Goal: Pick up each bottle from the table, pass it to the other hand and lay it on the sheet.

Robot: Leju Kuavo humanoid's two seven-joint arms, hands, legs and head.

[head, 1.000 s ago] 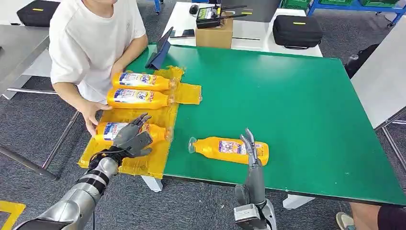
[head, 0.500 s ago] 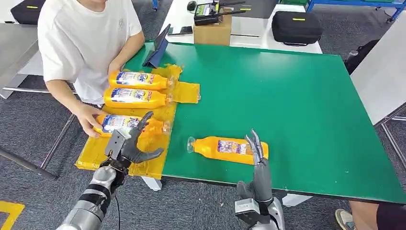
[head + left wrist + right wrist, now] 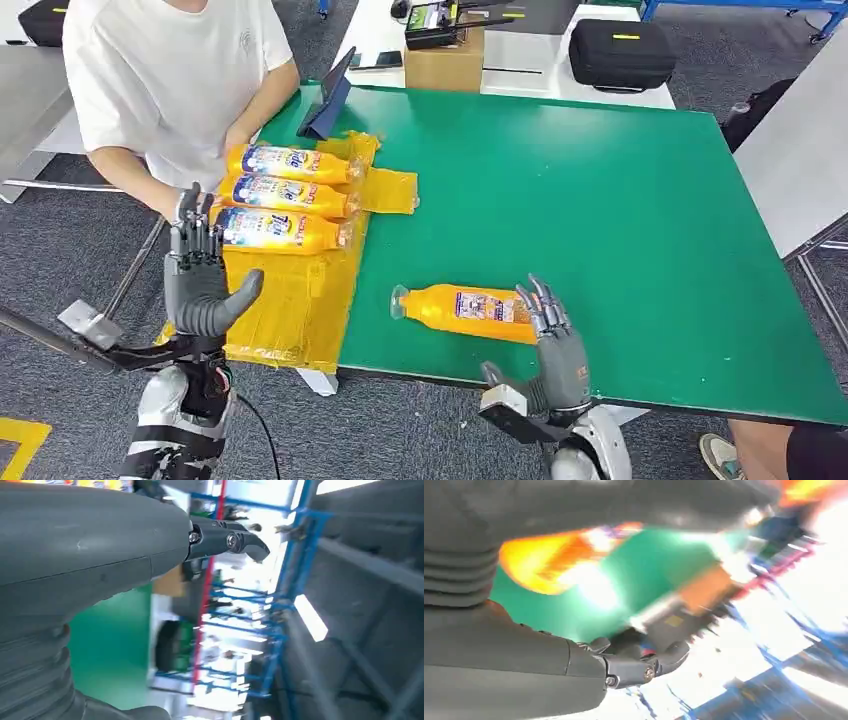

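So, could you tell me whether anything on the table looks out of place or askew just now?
The yellow sheet is crumpled at its far end and overhangs the table's near edge. One bottle lies alone on the green top near the right hand, apart from the three on the sheet. Nothing looks spilled.

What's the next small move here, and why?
Probably close the right hand on the lone bottle lying on the green table: three bottles already lie on the yellow sheet, and the open left hand holds nothing.
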